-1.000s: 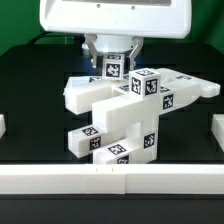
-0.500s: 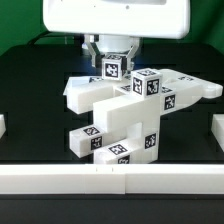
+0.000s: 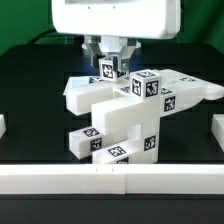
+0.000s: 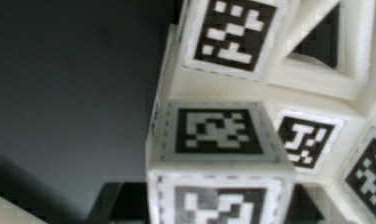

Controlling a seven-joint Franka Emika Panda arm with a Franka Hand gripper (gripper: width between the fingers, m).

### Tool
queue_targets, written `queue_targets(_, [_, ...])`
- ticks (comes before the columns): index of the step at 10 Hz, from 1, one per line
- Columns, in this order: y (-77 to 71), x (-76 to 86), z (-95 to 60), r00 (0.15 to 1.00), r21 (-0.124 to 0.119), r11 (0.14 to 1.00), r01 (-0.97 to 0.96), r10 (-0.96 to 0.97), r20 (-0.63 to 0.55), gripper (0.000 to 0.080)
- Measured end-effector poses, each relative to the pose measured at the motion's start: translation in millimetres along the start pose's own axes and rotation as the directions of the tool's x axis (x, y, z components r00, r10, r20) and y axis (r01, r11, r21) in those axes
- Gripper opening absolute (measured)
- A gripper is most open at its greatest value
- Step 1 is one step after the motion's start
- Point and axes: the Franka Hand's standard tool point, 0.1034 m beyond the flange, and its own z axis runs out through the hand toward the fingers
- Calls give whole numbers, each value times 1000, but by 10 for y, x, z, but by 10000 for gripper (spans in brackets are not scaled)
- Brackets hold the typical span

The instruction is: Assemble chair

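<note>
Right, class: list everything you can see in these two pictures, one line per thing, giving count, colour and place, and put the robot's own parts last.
chair: one partly assembled cluster of blocky parts, white with black-and-white square tags, middle of the table; the wrist view shows its tagged blocks close up.
table: one, black surface, under everything.
border rail: white, along the near edge, with short white pieces at the exterior view's left and right edges.
robot arm: one, glossy white, top of the exterior view above the chair.
gripper: one, pale fingers, shut on an upright tagged bar at the top of the chair.
</note>
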Motion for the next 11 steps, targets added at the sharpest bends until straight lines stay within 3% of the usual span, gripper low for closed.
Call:
queue_targets(3, [-3,8,1,987,7,987,-159,158,2,291])
queue_targets(4, [0,5,8,993,5,993,-117,117,2,407])
queue_targets(5, [-8,-11,8,995,3,995,-101,101,5,407])
queue_targets(6, [-36,-44,4,1000,0,1000,2,-2,6,551])
queue_targets(7, [-64,-75,4,992,-3,992,130,-130,5,631])
queue_targets(11, [-102,-116,6,874,1,874,485,-485,6,646])
